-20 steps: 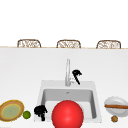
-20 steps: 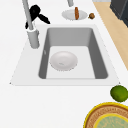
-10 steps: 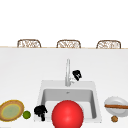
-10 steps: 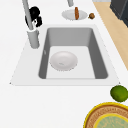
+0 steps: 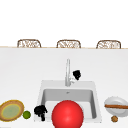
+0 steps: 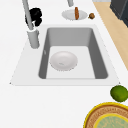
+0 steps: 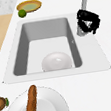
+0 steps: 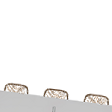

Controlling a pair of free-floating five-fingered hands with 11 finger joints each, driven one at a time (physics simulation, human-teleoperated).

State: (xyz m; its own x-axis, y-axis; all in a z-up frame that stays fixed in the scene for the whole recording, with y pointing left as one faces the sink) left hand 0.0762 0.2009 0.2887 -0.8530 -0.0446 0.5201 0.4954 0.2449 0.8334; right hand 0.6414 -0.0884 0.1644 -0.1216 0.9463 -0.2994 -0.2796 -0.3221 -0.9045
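My right hand (image 5: pixel 76 74) is just right of the faucet (image 5: pixel 67 72), behind the sink (image 5: pixel 93 100). Its fingers are curled round the faucet's small handle, as the right side view (image 7: pixel 88 21) shows. From the left side the same hand (image 6: pixel 33 17) is partly hidden behind the spout (image 6: pixel 27 12). A white bowl (image 6: pixel 63 60) lies upside down on the basin floor (image 7: pixel 56 61). In the front view a big red round shape (image 5: pixel 67 115) covers the basin's front. My left hand (image 5: pixel 40 111) hangs over the sink's front left corner, next to a lime (image 5: pixel 26 114).
A yellow-rimmed woven plate (image 5: pixel 11 111) and the lime (image 6: pixel 119 93) lie left of the sink. On the right a white plate (image 7: pixel 51 105) carries a brown baguette (image 7: pixel 31 102), with a small brown fruit with a green leafy top beside it. Three wicker chair backs (image 5: pixel 68 44) line the far counter edge.
My right hand has shifted slightly at the faucet, drawing in closer to it. The left hand and the objects have not moved.
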